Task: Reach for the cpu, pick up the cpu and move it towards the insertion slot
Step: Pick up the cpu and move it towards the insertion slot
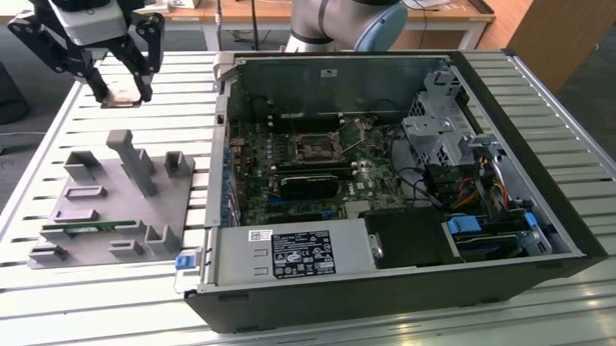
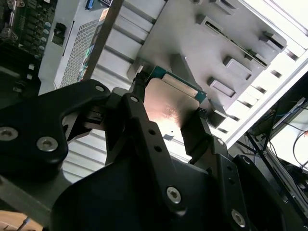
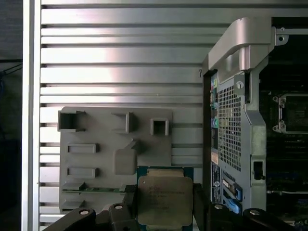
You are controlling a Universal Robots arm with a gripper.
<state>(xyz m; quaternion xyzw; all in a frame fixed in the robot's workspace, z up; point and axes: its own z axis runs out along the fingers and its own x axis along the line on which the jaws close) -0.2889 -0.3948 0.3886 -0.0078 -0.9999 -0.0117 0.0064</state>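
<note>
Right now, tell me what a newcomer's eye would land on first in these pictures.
First, the black hand raised above the slatted table at the exterior view's upper left, shut on the cpu, whose metal top shows between the fingers in both wrist views. Next, the open computer case lying on its side, the insertion slot on its motherboard. Beside it sits the grey fixture tray.

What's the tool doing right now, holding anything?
Tool: closed on the cpu, held in the air above the grey fixture tray, outside the computer case.
</note>
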